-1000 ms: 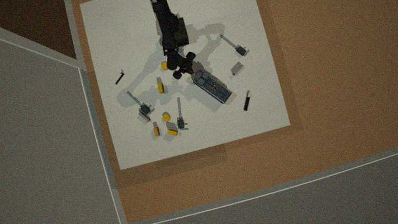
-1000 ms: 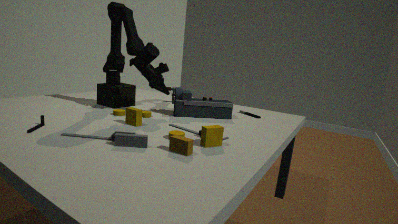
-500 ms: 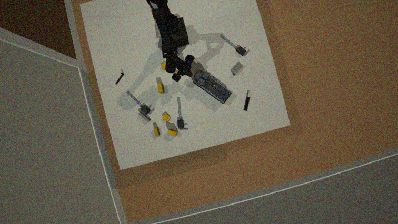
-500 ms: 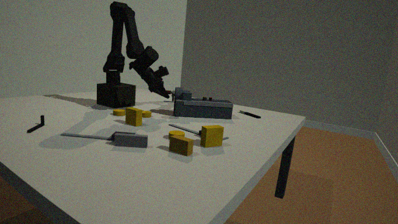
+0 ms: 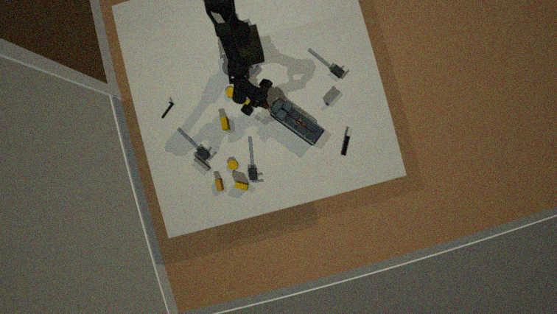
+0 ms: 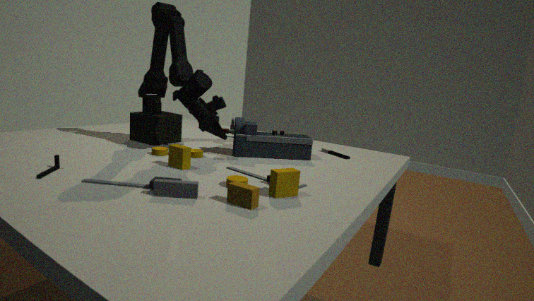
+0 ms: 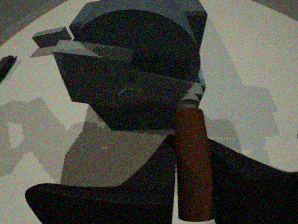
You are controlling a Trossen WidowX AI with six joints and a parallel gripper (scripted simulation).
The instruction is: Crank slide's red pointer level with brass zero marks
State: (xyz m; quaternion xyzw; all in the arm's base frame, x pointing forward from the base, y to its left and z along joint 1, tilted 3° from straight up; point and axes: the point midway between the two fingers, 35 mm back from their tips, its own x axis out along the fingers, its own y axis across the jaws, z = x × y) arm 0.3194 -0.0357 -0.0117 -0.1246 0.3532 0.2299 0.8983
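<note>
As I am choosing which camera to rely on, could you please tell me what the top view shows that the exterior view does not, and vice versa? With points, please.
Only top: a long-stemmed grey tool [image 5: 337, 70] and a separate grey block [image 5: 333, 96], both near the machine.
Only exterior: a dark table leg [image 6: 383, 224].
Both: the machine [image 5: 290, 124] [image 6: 273, 148], the pincer [image 5: 266, 105] [image 6: 227, 134] at its crank end, and yellow pieces.

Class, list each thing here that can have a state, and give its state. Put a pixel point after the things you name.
Gripper [image 5: 266, 104] [image 6: 226, 135] [image 7: 182, 140]: shut on the crank handle.
Crank handle [image 7: 194, 172]: gripped, not released.
Red pointer: level with the zero marks or not, cannot tell.
Tall yellow block [image 6: 284, 183]: standing on the table [image 5: 296, 183] [image 6: 194, 242].
</note>
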